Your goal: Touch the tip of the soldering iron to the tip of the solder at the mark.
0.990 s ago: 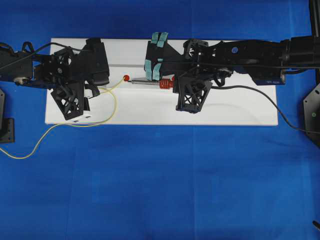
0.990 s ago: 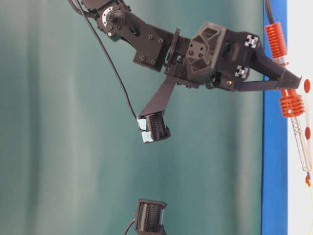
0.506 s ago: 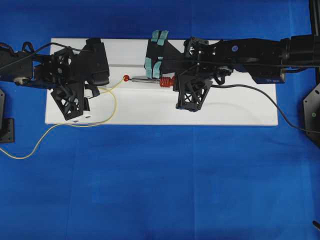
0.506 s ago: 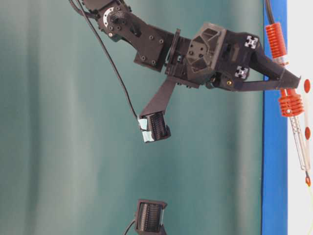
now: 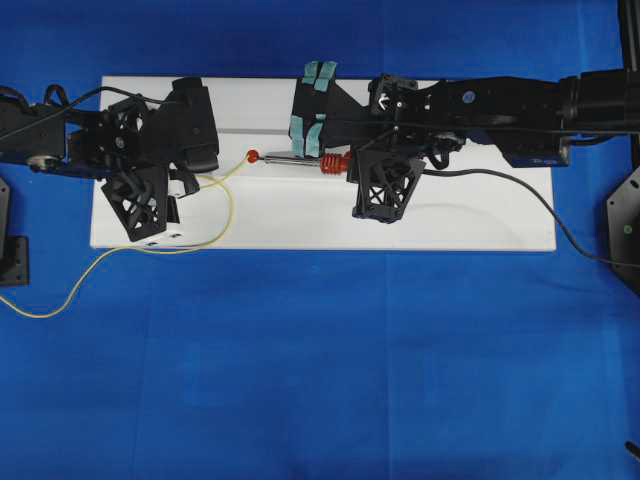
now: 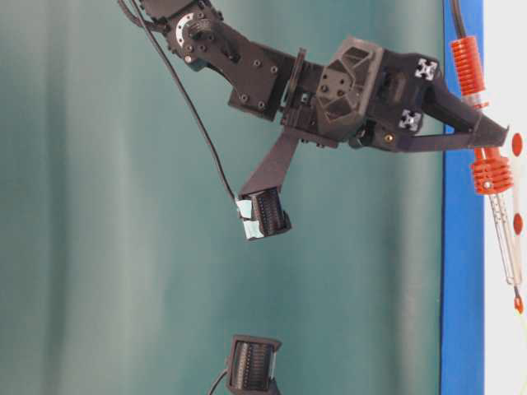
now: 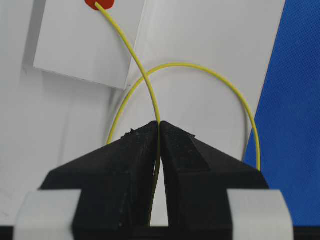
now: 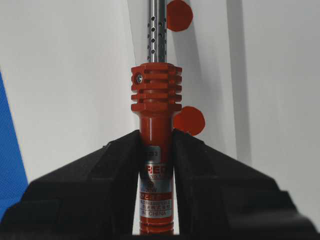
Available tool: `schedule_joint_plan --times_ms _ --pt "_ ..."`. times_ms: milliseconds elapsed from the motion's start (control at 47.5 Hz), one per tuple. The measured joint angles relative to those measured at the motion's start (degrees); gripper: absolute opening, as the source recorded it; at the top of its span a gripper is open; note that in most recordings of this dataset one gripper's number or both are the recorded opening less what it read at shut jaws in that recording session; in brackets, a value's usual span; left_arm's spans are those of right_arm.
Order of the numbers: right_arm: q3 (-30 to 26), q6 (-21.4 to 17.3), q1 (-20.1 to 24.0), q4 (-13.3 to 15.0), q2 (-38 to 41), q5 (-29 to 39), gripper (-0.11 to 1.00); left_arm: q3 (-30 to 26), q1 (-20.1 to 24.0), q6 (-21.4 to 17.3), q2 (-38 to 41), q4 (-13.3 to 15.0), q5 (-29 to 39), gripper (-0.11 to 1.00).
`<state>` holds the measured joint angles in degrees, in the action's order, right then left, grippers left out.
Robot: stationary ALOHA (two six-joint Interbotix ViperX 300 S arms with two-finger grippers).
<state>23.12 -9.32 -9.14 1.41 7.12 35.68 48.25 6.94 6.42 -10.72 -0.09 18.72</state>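
Blue cloth point(image 5: 320, 380) covers the whole table, and a flat white rectangular board point(image 5: 470, 225) lies on it under both arms; a dull green curtain point(image 6: 99, 247) fills the background of the table-level view. Over the board, the slim soldering iron with the orange-red ribbed handle and perforated silver shaft point(image 8: 156, 100) slants down, its dark tip reaching a small round red mark point(image 5: 253, 156). The thin yellow solder wire point(image 7: 137, 60) ends on that same mark, then curls in a loose loop across the board and trails off onto the cloth at the left. The right gripper point(image 8: 156, 150) is clamped on the iron's handle just behind the ribs. The left gripper point(image 7: 159, 127) is pinched tight on the solder. Two more red dots point(image 8: 189, 121) sit on the board beside the iron. A black cord point(image 5: 520, 195) runs from the handle off the board to the right.
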Motion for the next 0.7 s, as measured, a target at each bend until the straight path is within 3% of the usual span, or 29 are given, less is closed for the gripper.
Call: schedule_joint_plan --times_ms 695 --pt "-1.0 -0.1 -0.1 0.1 0.6 1.1 0.06 -0.1 -0.7 0.0 0.3 0.0 0.2 0.02"
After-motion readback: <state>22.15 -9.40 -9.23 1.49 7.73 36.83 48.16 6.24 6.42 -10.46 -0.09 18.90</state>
